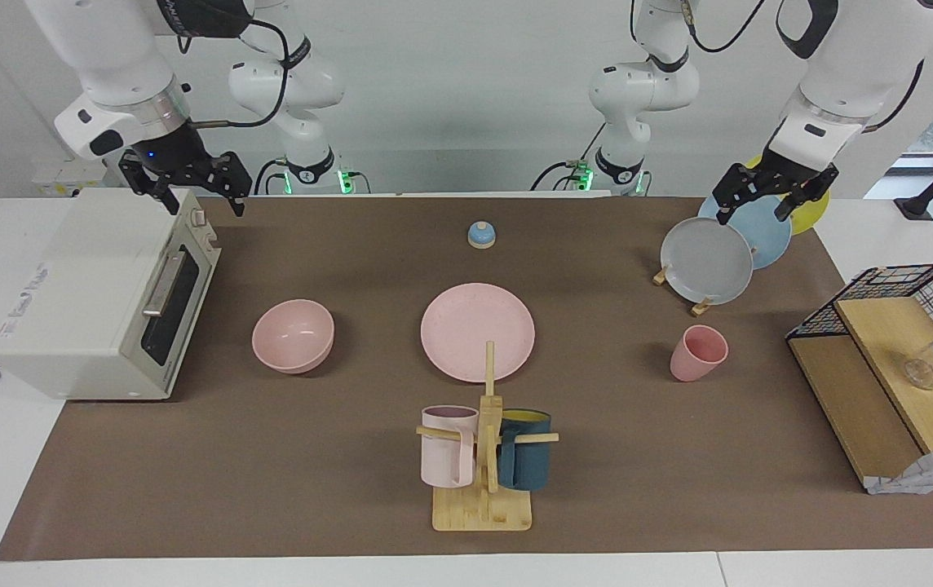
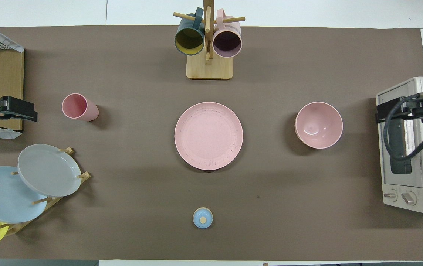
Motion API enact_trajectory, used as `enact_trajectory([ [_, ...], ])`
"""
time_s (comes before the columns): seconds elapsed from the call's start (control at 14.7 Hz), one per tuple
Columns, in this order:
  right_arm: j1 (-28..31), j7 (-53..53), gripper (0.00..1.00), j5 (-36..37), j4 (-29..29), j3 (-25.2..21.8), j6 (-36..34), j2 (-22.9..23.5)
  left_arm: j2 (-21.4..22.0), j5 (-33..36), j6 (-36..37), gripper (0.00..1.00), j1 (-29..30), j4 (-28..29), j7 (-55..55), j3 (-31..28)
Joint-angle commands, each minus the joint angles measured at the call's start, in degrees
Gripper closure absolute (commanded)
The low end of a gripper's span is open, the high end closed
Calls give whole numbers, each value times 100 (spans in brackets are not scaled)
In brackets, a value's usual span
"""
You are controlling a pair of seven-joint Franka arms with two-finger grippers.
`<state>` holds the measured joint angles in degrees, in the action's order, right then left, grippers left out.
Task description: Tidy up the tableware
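Note:
The pink plate (image 1: pixel 478 331) lies flat at the middle of the brown mat, also in the overhead view (image 2: pixel 208 136). The pink bowl (image 1: pixel 293 334) stands upright beside it toward the right arm's end (image 2: pixel 318 125). The pink cup (image 1: pixel 698 352) stands upright toward the left arm's end (image 2: pixel 79 107). My right gripper (image 1: pixel 199 204) is open and empty in the air by the toaster oven's door. My left gripper (image 1: pixel 752 214) is open and empty in the air near the plate rack.
A white toaster oven (image 1: pixel 99 293) stands at the right arm's end, door shut. A rack with grey, blue and yellow plates (image 1: pixel 707 261) and a wire-and-wood shelf (image 1: pixel 890 359) stand at the left arm's end. A mug tree (image 1: pixel 484 456) stands farther out than the plate; a blue bell (image 1: pixel 481 235) nearer.

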<state>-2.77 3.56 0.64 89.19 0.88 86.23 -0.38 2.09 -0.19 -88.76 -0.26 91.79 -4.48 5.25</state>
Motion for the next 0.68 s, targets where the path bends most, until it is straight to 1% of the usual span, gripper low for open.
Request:
enact_trajectory([
  [0.0, 5, -84, 0, -117, 473, 421, 707, 213, 46, 125, 113, 0, 79, -21, -53, 72],
  [0.07, -4, -49, 0, -117, 737, 526, 1111, 284, 46, 133, 113, 0, 79, -21, -53, 72],
  [0.14, -4, -22, 0, -117, 966, 736, 1533, 389, 46, 125, 113, 0, 79, -21, -53, 72],
  [0.27, -74, 39, 0, -108, 1501, 887, 2403, 565, 46, 133, 113, 0, 79, -21, -53, 72],
  [0.34, -127, 74, 0, -99, 1870, 905, 2860, 574, 46, 125, 113, 0, 79, -21, -53, 72],
  [0.41, -127, 75, 0, -82, 2152, 905, 3160, 548, 46, 125, 113, 0, 79, -21, -53, 72],
  [0.61, -127, 39, 0, -81, 2847, 949, 3767, 504, 46, 125, 113, 0, 79, -21, -53, 72],
])
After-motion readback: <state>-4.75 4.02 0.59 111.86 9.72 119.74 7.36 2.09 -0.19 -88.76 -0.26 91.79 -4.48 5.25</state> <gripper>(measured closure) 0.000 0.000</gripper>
